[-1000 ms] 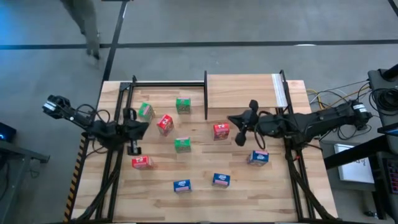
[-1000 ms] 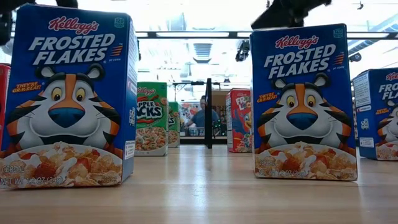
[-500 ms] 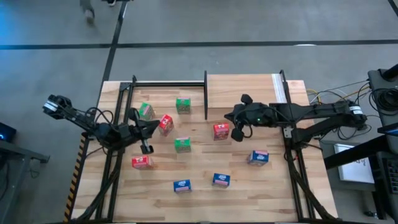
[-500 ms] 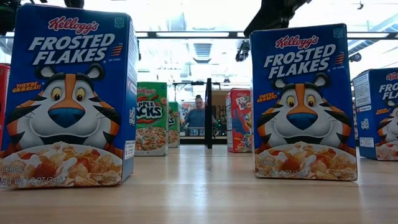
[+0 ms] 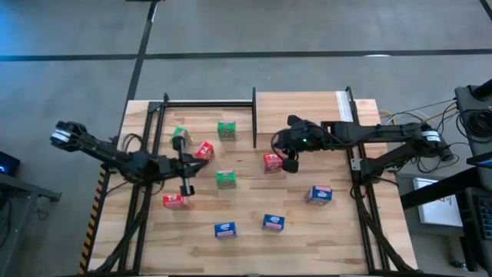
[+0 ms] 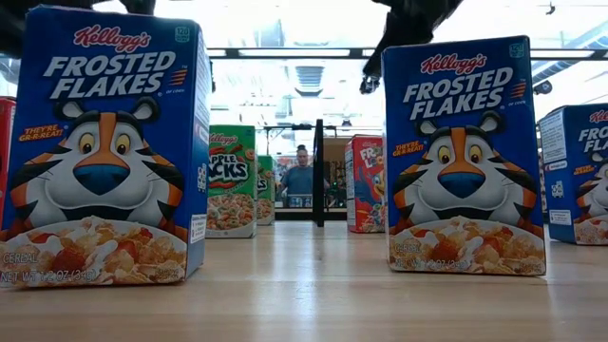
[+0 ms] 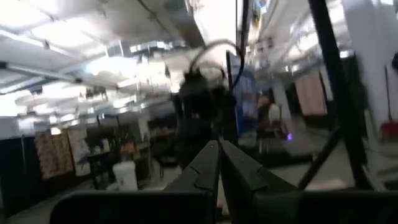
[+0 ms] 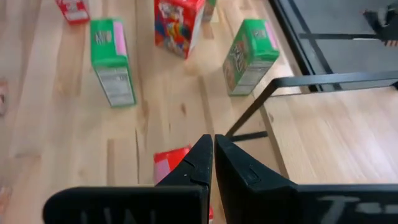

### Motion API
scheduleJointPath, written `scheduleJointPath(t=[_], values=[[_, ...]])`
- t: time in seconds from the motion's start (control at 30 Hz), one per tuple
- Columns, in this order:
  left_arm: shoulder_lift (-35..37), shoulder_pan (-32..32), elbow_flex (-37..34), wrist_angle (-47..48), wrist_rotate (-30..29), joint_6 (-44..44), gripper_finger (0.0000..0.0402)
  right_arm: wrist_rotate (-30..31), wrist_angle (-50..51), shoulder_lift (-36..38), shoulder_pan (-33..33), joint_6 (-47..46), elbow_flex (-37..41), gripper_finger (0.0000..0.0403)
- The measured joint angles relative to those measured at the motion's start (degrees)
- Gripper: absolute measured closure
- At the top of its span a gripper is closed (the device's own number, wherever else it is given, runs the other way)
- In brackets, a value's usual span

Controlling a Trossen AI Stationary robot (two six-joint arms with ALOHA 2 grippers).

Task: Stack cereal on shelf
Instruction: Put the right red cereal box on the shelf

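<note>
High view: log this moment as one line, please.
left hand: shut, empty, above table | right hand: shut, empty, beside red cereal box | shelf: no boxes

The shelf [image 5: 296, 111] sits at the bench's [image 5: 254, 246] far edge, right of centre, w/ nothing on it; all cereal boxes [image 5: 225, 178] stand scattered on the bench, most left of & nearer than the shelf, two [image 6: 103, 152] close to the near edge. Left tool [image 5: 187, 189] hangs over the left-side boxes; right tool [image 5: 290, 164] is just beside a box [image 5: 272, 161] in front of the shelf.
</note>
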State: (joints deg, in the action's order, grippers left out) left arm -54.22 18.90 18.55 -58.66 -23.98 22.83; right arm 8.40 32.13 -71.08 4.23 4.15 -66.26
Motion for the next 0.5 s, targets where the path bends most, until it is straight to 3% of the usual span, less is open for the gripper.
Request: scheduleJointPath(t=[0.3, 0.5], values=[[0.9, -2.5, 13.3, 38.5, 0.0, -2.9, 0.0401, 0.1, 2.2, -1.6, 0.6, 1.9, 0.0, 0.0393], [1.8, -2.5, 14.2, 41.2, -0.4, -3.0, 0.0401, 0.1, 2.6, -1.8, 0.7, 1.0, 0.0, 0.0388]])
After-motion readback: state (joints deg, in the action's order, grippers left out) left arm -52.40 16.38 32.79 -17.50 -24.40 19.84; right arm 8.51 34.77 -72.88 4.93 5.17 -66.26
